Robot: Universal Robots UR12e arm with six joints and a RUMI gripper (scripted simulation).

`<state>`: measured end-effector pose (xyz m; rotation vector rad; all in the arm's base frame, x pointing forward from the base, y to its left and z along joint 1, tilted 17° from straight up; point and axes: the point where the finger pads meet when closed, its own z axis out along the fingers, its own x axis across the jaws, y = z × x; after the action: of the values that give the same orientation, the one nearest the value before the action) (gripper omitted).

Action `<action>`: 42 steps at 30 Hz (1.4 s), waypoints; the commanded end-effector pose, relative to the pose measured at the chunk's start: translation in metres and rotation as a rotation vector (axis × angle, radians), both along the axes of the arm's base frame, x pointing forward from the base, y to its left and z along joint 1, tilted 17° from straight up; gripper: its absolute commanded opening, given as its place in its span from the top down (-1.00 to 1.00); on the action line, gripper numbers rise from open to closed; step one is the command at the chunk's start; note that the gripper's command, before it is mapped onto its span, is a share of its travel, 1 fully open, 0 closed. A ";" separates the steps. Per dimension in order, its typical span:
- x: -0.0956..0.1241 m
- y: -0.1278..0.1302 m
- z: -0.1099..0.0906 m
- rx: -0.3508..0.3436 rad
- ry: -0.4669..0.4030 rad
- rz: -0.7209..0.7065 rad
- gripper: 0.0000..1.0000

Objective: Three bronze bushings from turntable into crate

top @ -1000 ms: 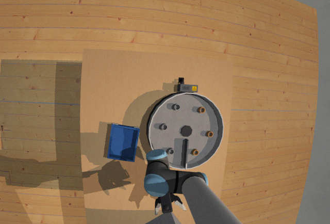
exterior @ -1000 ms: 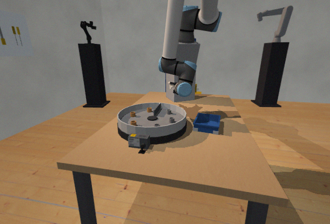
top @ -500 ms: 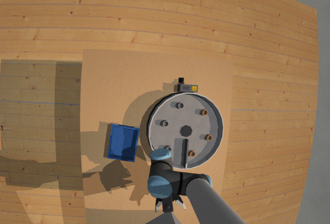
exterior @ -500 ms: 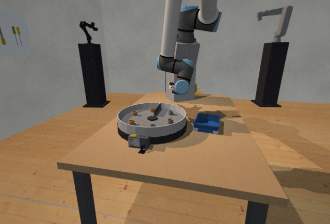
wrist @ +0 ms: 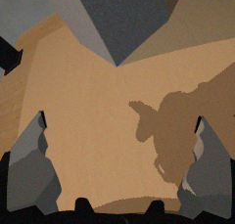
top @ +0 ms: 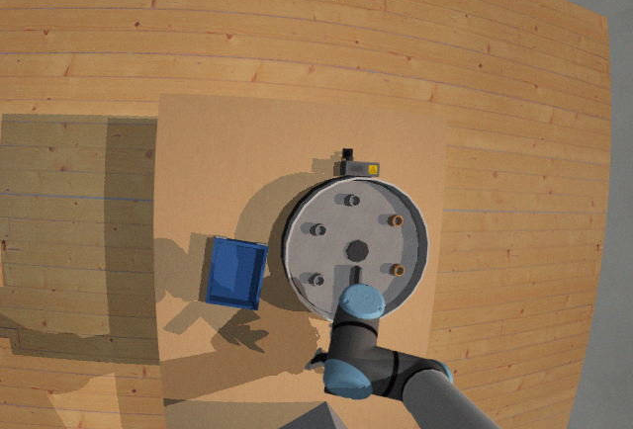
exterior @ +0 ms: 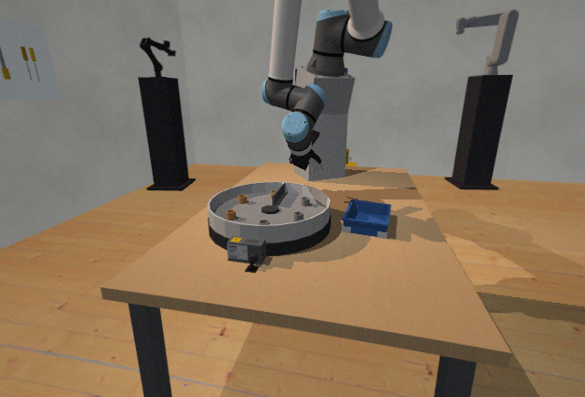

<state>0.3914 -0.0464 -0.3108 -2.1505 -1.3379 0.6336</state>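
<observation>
The round grey turntable (top: 329, 255) (exterior: 288, 230) carries the bushings. One bronze bushing (top: 393, 218) (exterior: 230, 215) and another bronze bushing (top: 400, 272) (exterior: 241, 199) stand on its side away from the crate. A third bronze bushing (exterior: 272, 193) shows beside the divider in the exterior view; the arm hides it in the top view. Three grey bushings (top: 352, 201) (top: 318, 230) (top: 317, 280) stand there too. The blue crate (top: 210, 271) (exterior: 363, 228) looks empty. My gripper (wrist: 120, 114) (exterior: 305, 165) is open and empty, above the table behind the turntable, on the robot base's side.
A raised divider (top: 356, 274) (exterior: 280, 193) runs from the turntable's dark hub (top: 357, 250) (exterior: 270, 209) towards its rim. A small grey box (top: 356, 168) (exterior: 246, 250) stands against the turntable's outer wall. The grey robot pedestal (exterior: 335, 133) (wrist: 122, 23) is close beyond the fingers.
</observation>
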 end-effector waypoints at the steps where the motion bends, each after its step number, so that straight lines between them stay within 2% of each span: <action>1: 0.031 -0.016 -0.002 -0.033 -0.159 -0.122 -1.00; 4: 0.052 -0.030 0.002 -0.053 -0.251 -0.194 -1.00; 6: 0.052 -0.030 0.002 -0.053 -0.251 -0.194 -1.00; 10: 0.092 -0.064 0.018 -0.094 -0.431 -0.324 -1.00; 11: 0.092 -0.064 0.018 -0.094 -0.431 -0.324 -1.00; 14: 0.117 -0.091 0.036 -0.122 -0.554 -0.405 -1.00; 15: 0.117 -0.091 0.036 -0.122 -0.554 -0.405 -1.00; 21: 0.151 -0.134 0.074 -0.168 -0.743 -0.514 -1.00; 23: 0.151 -0.134 0.074 -0.168 -0.743 -0.514 -1.00; 30: 0.165 -0.158 0.098 -0.194 -0.843 -0.564 -1.00; 42: 0.166 -0.161 0.101 -0.197 -0.854 -0.569 -1.00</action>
<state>0.5570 -0.2067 -0.2106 -2.9352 -0.9266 -0.4517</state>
